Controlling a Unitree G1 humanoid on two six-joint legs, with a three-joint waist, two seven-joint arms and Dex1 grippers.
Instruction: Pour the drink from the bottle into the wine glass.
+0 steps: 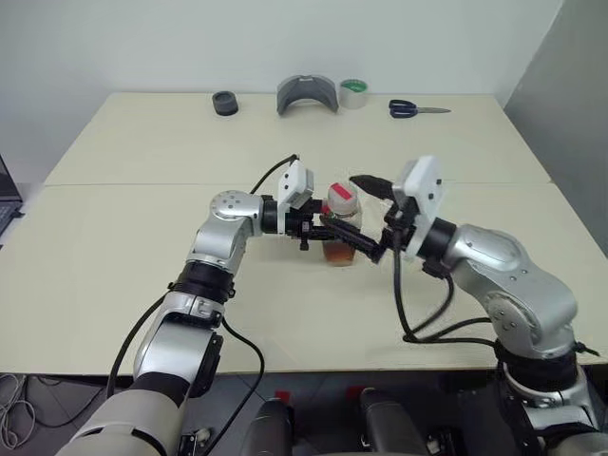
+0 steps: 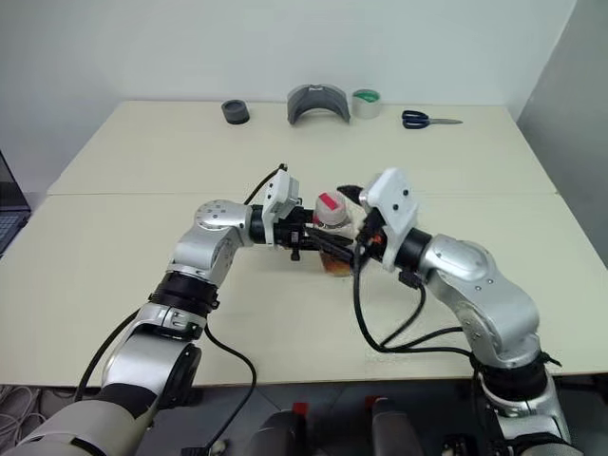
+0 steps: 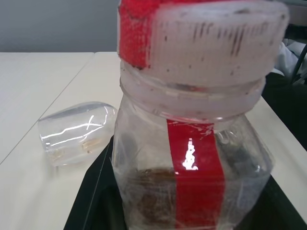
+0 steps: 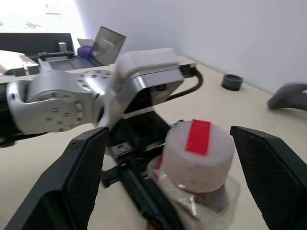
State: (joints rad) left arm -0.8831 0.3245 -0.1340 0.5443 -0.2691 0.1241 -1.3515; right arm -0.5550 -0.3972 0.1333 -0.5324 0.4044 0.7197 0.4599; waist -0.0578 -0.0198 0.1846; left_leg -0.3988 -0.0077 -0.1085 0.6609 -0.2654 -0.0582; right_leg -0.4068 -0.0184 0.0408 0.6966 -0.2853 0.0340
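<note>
The bottle (image 1: 340,226), clear plastic with a red label strip and a red-and-white cap (image 4: 197,149), is held upright just above the table's middle. A little reddish-brown drink (image 1: 337,253) sits at its bottom. My left gripper (image 1: 331,234) comes in from the left and is shut on the bottle's body. My right gripper (image 4: 169,130) reaches in from the right and is open, with one black finger on each side of the cap and apart from it. The wine glass (image 3: 76,132) shows as a clear bowl lying on the table beyond the bottle, its stem hidden.
Along the table's far edge lie a black tape roll (image 1: 225,103), a grey curved piece (image 1: 307,95), a green-and-white tape roll (image 1: 353,93) and blue-handled scissors (image 1: 413,109). A laptop (image 1: 5,195) stands off the left side. A cable loops on the table by my right arm (image 1: 427,328).
</note>
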